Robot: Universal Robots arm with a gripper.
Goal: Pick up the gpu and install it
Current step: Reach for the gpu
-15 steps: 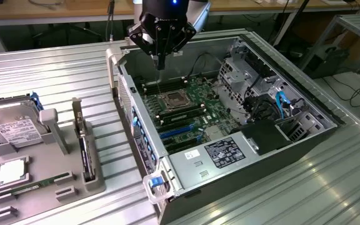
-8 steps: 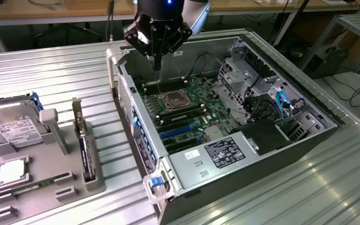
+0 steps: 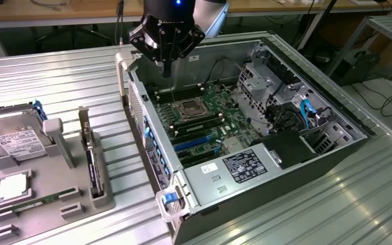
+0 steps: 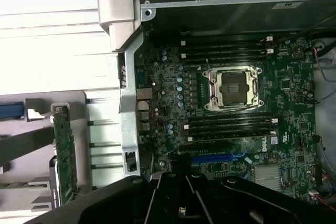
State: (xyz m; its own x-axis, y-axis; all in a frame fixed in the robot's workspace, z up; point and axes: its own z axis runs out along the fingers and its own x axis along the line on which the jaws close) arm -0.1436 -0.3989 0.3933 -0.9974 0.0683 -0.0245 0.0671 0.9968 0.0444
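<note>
Gripper (image 3: 167, 70) is hanging over the open case (image 3: 285, 199), above the far end of the board (image 3: 213, 125) close to the CPU socket (image 3: 188, 108). Fingers are pinched all the way together and there's nothing in them. The gpu (image 3: 94, 164) is well apart from it, standing on edge in 1 slot of the grey holder (image 3: 59, 178) on the exterior view's left, near the hard drive (image 3: 12, 140) and memory stick (image 3: 36, 200).

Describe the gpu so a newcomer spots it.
On the exterior view's left, beside the open case, lies a grey tray. The gpu is the dark card in its slot nearest the case. It stands tall on edge, unlike the flat hard drive and low green memory stick.
</note>
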